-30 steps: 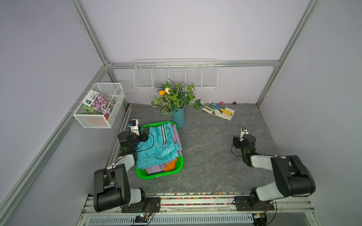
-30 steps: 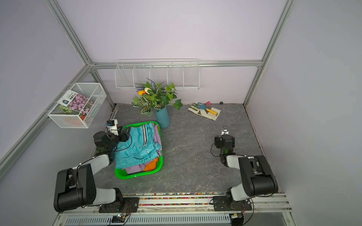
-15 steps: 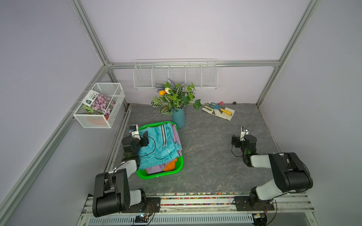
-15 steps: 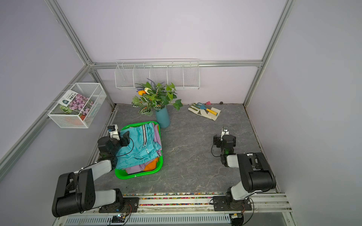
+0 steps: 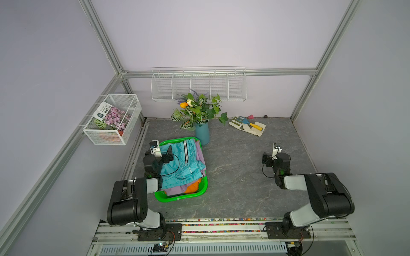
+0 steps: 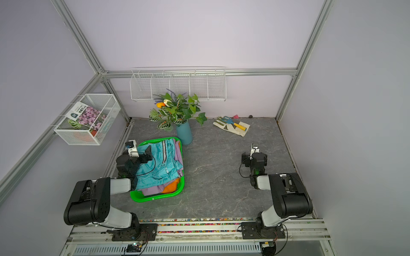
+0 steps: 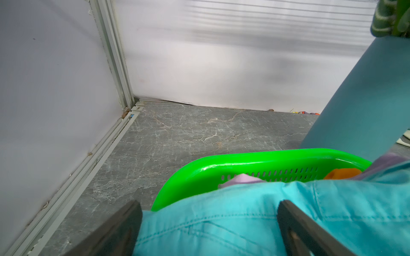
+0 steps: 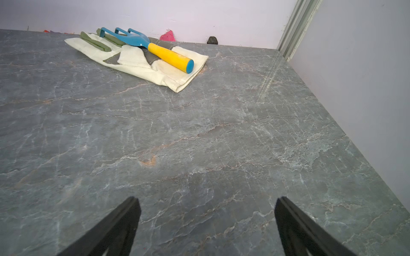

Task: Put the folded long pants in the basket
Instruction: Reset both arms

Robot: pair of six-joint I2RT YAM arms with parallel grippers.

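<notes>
Left of centre in a top view, the green basket (image 5: pixel 179 198) holds teal pants (image 5: pixel 186 164) atop lilac pants (image 5: pixel 175 190) and orange pants (image 5: pixel 193 188). The left gripper (image 5: pixel 169 154) and right gripper (image 8: pixel 206 200) gape wide and empty. The task looks complete.

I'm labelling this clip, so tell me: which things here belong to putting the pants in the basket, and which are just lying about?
Job: teal pants, lilac pants, orange pants, green basket.

Lying about: vase of plants, gloves, hand fork, wire box basket, wire rack.
</notes>
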